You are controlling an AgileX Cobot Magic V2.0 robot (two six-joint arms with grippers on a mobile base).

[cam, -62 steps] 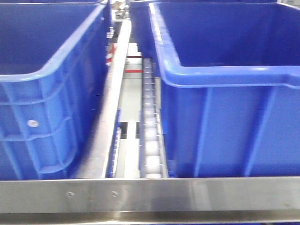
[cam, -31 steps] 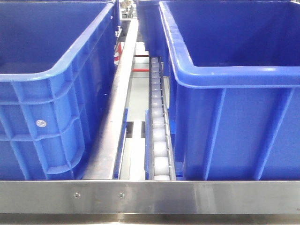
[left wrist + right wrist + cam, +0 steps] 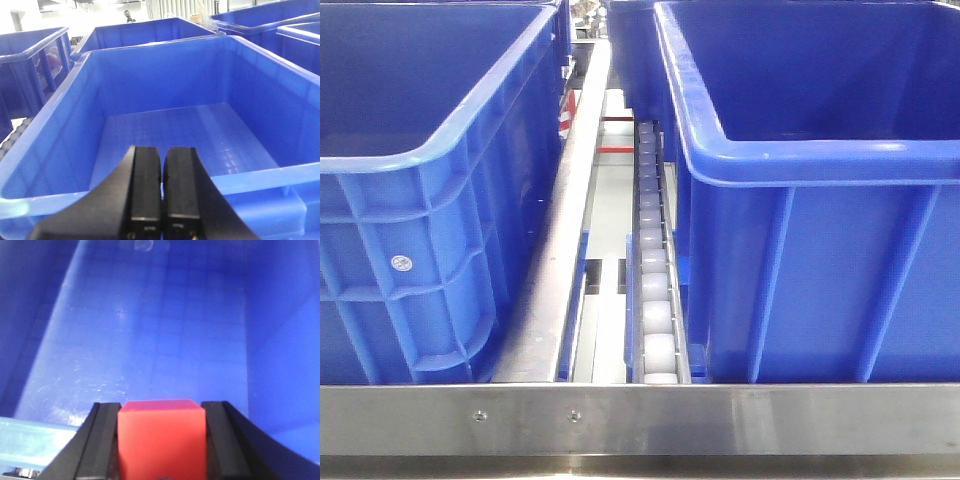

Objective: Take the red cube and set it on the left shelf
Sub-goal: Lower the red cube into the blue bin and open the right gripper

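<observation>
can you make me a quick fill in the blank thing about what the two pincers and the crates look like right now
1. The right pincer is shut on a ____ cube.
2. The left pincer holds nothing and its two fingers are pressed ____.
3. In the front view, a white roller track runs between two large ____ crates.

Missing words: red; together; blue
</observation>
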